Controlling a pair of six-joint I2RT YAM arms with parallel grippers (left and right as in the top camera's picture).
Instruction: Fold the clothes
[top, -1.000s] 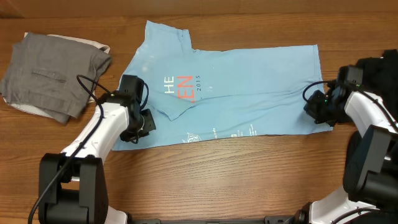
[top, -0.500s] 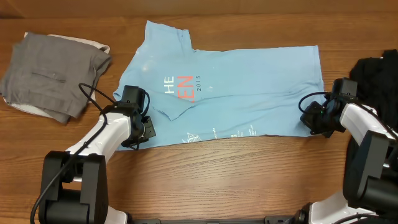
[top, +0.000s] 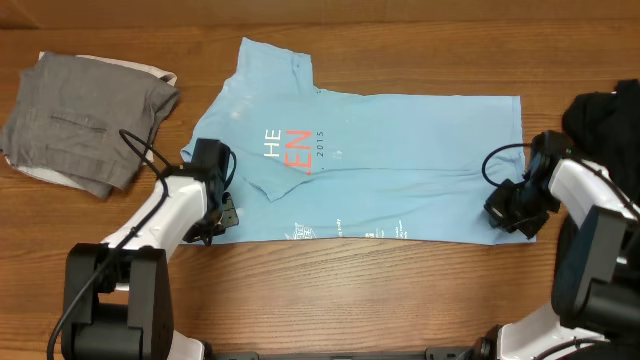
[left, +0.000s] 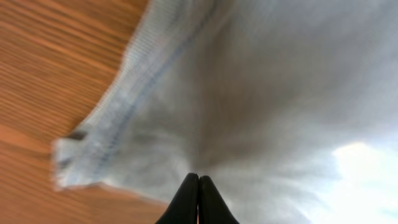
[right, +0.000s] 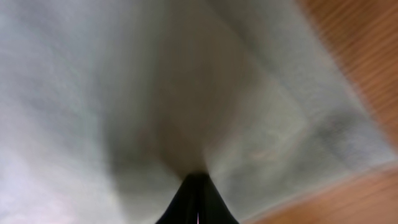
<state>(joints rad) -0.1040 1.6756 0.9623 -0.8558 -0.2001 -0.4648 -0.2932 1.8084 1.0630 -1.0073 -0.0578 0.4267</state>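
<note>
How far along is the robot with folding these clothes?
Done: a grey garment lies folded at the far left. In hand: the left gripper and right gripper each pinch a near corner of the blue T-shirt, spread mostly flat. Left: folding it, perhaps the black cloth at right too.

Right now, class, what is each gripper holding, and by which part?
Both hold the T-shirt. The left gripper pinches the fabric just inside its near left corner. The right gripper pinches the fabric just inside its near right corner.

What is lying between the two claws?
Only the light blue T-shirt, spread from the left claw to the right claw, both shut on it. The overhead view shows this.
</note>
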